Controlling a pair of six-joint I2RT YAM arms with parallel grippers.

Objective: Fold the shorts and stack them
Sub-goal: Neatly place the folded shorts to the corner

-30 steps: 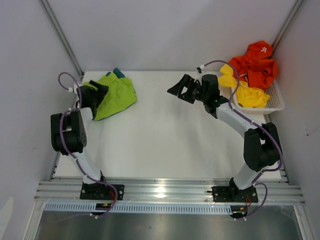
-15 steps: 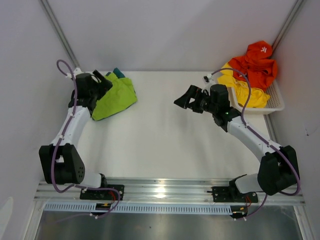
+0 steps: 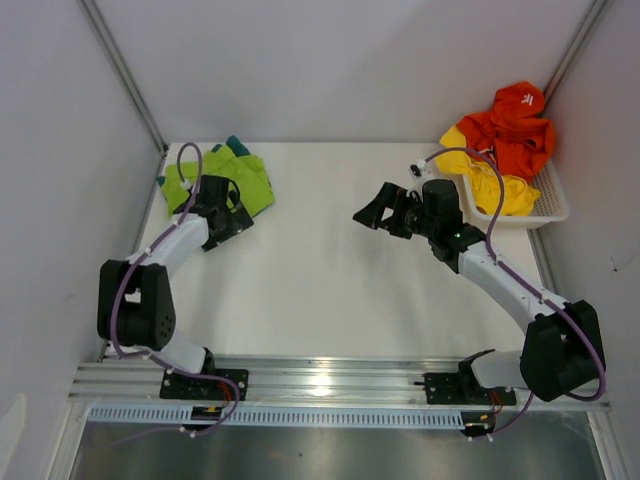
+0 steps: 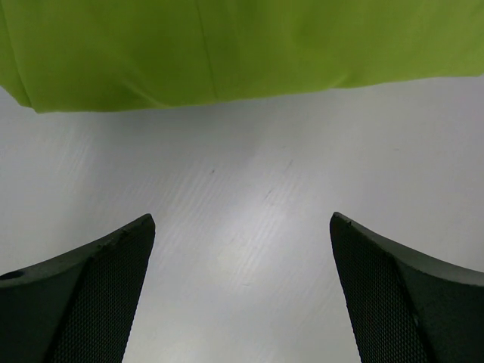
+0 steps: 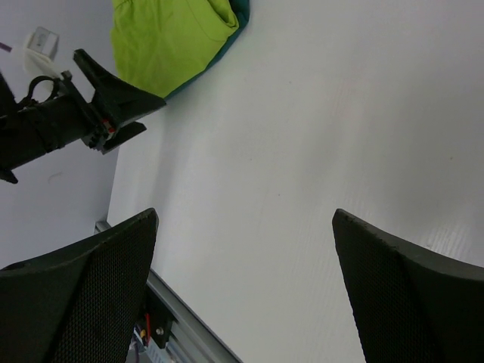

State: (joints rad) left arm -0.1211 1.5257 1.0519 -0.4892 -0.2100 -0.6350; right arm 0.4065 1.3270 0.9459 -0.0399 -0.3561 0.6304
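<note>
Left end effector (image 4: 242,231) open, empty, just beside the lime shorts (image 4: 227,45), apt to snag and unfold them if swept over their edge.

Only one mark to report: a small white logo (image 3: 527,97) on the orange garment (image 3: 515,130), well beyond the right gripper (image 3: 372,208) and off to its right, too small to make out as letters. Nothing else legible, either near the gripper or in the wrist views.
</note>
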